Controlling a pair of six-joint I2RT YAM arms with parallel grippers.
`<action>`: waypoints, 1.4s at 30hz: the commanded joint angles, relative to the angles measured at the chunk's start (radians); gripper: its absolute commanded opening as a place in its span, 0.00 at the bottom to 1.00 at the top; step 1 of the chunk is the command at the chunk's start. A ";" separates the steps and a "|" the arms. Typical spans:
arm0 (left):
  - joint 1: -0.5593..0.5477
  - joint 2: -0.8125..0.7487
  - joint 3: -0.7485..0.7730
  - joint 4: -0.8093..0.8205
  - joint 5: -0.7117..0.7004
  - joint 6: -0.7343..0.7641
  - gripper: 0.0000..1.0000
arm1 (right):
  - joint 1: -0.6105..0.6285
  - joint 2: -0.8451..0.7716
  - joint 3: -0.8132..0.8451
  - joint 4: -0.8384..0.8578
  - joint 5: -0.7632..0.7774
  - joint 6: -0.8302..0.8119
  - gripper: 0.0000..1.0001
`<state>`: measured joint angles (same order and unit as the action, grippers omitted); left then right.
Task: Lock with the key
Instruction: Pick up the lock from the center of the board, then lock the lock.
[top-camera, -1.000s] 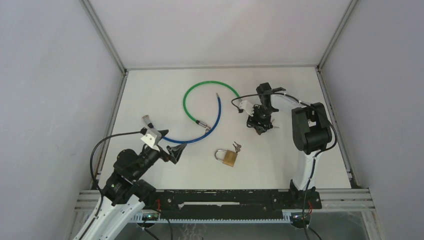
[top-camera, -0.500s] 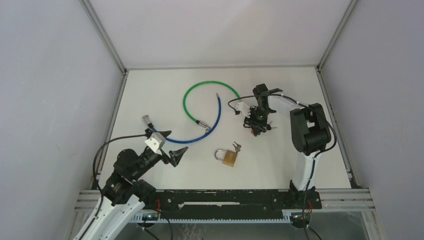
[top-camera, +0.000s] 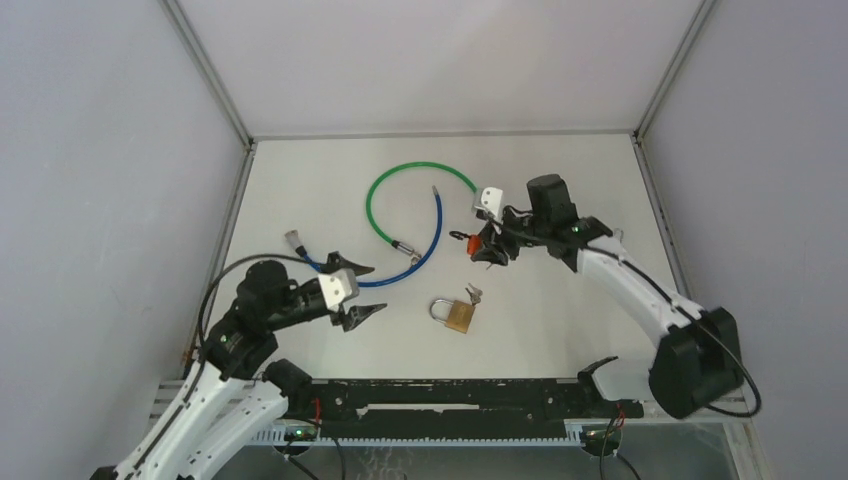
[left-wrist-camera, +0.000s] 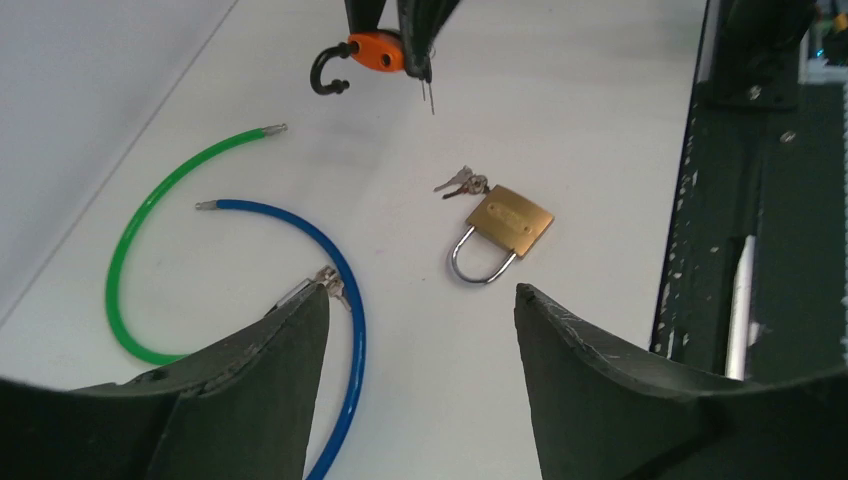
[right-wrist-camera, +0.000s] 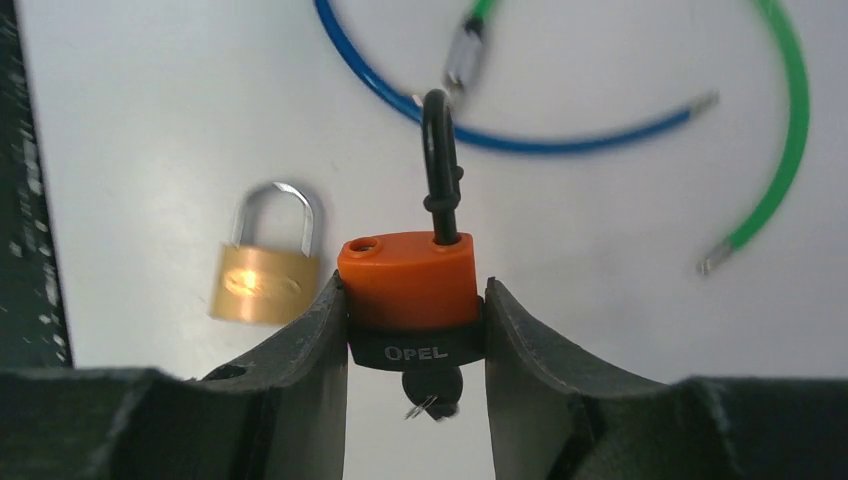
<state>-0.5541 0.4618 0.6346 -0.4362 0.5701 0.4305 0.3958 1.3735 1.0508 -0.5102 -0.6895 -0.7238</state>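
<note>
Gripping an orange padlock (right-wrist-camera: 408, 280), the right gripper (right-wrist-camera: 415, 320) has its fingers closed on both sides of the lock's black lower body, which reads "OPEL". The black shackle (right-wrist-camera: 441, 160) stands open: one leg sits in the orange top, and the other hole beside it is bare. A dark key (right-wrist-camera: 432, 386) sticks out under the body. The left wrist view shows this lock raised above the table (top-camera: 300, 190), near its middle.

The left gripper (top-camera: 360, 292) hangs over the near left part of the table with its fingers spread wide and nothing between them.

- Surface: white, matte, flat.
- A brass padlock (top-camera: 458, 315) lies flat near the front middle with its shackle closed. A small bunch of keys (top-camera: 472, 293) lies just beside its body.
- A green cable (top-camera: 420, 166) curves in an open arc toward the back.
- A blue cable (top-camera: 437, 225) curves inside the green arc and meets one of its metal ends partway along.

Room: plain pale grey walls (top-camera: 100, 150) on the left, back and right, with bare metal posts (top-camera: 205, 70) at the back corners. A black rail (top-camera: 450, 395) runs along the near edge, by the arm bases.
</note>
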 joint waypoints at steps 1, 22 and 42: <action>-0.037 0.119 0.145 0.035 0.049 -0.172 0.73 | 0.124 -0.205 -0.170 0.540 -0.088 0.334 0.00; -0.365 0.523 0.701 -0.294 -0.234 0.007 0.55 | 0.547 -0.473 -0.255 0.641 0.306 0.211 0.00; -0.423 0.565 0.731 -0.274 -0.324 -0.060 0.01 | 0.556 -0.501 -0.255 0.599 0.343 0.165 0.00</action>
<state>-0.9665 1.0302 1.3075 -0.7433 0.2607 0.4091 0.9436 0.9051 0.7795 0.0158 -0.3710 -0.5392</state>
